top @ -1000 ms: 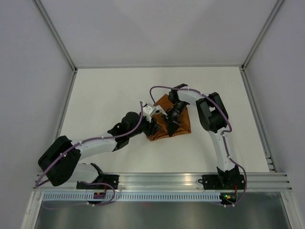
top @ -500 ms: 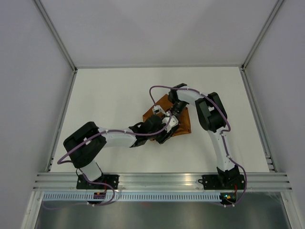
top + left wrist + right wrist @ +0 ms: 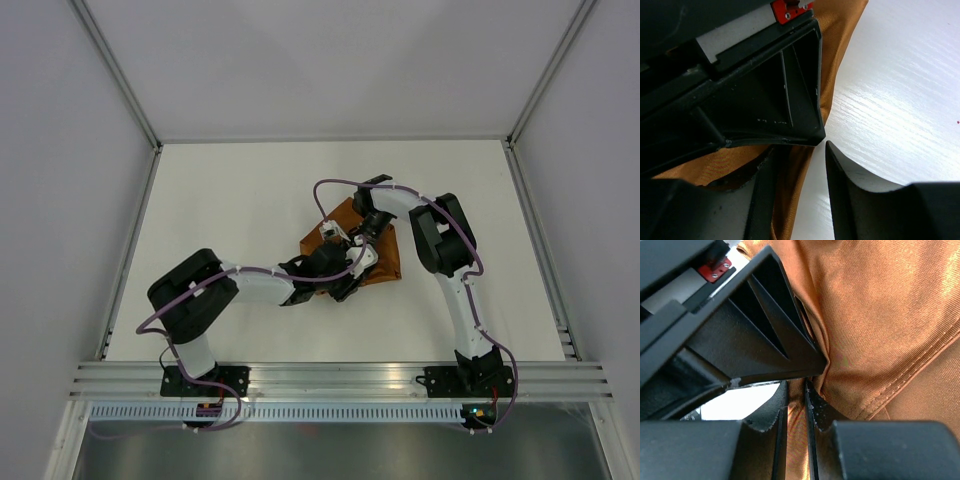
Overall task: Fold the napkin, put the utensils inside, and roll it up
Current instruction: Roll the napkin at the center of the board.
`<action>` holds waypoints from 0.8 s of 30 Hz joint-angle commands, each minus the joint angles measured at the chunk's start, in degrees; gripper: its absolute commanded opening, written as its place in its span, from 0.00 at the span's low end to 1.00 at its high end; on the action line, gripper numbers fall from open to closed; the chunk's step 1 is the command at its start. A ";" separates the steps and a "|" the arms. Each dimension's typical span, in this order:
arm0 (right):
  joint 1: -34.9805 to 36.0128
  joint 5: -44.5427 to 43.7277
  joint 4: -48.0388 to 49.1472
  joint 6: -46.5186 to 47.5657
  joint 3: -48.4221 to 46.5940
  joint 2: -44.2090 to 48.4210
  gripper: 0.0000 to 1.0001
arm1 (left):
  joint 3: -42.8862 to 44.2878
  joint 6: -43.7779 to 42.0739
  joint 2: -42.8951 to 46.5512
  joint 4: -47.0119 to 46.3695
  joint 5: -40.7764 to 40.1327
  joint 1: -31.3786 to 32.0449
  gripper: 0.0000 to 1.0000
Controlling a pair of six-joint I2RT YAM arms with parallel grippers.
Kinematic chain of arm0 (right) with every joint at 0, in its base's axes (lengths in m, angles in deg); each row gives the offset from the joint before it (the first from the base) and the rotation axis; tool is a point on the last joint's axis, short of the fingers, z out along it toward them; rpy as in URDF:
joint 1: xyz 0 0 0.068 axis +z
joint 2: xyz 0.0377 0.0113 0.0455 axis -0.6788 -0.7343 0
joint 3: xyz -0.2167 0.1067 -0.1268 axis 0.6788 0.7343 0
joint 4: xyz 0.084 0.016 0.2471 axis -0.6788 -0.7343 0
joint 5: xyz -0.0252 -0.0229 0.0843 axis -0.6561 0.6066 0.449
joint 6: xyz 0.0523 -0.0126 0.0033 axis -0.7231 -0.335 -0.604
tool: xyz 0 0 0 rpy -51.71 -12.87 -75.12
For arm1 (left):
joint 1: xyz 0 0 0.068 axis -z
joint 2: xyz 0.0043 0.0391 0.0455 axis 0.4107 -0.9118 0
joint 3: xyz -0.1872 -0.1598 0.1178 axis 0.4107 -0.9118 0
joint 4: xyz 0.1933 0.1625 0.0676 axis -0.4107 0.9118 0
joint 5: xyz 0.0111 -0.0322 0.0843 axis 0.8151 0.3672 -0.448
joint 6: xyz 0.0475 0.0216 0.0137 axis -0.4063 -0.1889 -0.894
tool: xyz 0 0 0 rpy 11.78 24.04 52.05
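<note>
The rust-brown napkin (image 3: 387, 260) lies bunched near the table's middle, mostly under both grippers. My right gripper (image 3: 358, 248) comes down on it from the far side. In the right wrist view it (image 3: 795, 382) is shut on a pinched fold of the napkin (image 3: 880, 315). My left gripper (image 3: 348, 268) reaches in from the left, tip to tip with the right one. Seen from the left wrist, it (image 3: 797, 146) is open, with the napkin's edge (image 3: 790, 200) against its left finger and bare table beside its right finger (image 3: 840, 190). The utensils are out of view.
The white table (image 3: 230, 210) is fenced by grey walls and metal posts at the sides. An aluminium rail (image 3: 340, 375) carrying both arm bases runs along the near edge. The left arm lies low across the table's front left.
My left arm has lowered its gripper over the napkin, shifting it a little and turning it beside the right gripper. The right gripper has kept its hold.
</note>
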 commanded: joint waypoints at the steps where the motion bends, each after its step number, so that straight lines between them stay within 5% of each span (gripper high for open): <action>1: -0.15 -3.12 0.21 2.93 -0.58 -2.69 0.01 | 2.15 -1.91 -1.42 -0.44 0.39 0.36 0.46; 8: -0.24 -3.12 0.65 2.66 -0.14 -2.43 0.00 | 1.97 -0.50 -2.91 -0.44 1.26 0.36 0.27; 10: -0.33 -3.12 1.09 2.49 0.12 -2.08 0.00 | 2.06 -0.06 -3.53 -0.44 2.23 0.28 0.17; 11: -0.50 -3.12 1.44 2.14 0.56 -1.81 0.00 | 2.06 0.03 -3.70 -0.35 2.75 0.27 0.04; 15: -0.94 -3.21 3.81 0.82 2.58 0.29 0.05 | 2.06 0.46 -4.50 -0.18 4.16 0.27 0.02; 24: -2.78 -0.14 9.00 -2.61 6.89 8.46 0.35 | 0.83 4.50 -4.93 -1.41 14.43 -3.85 0.02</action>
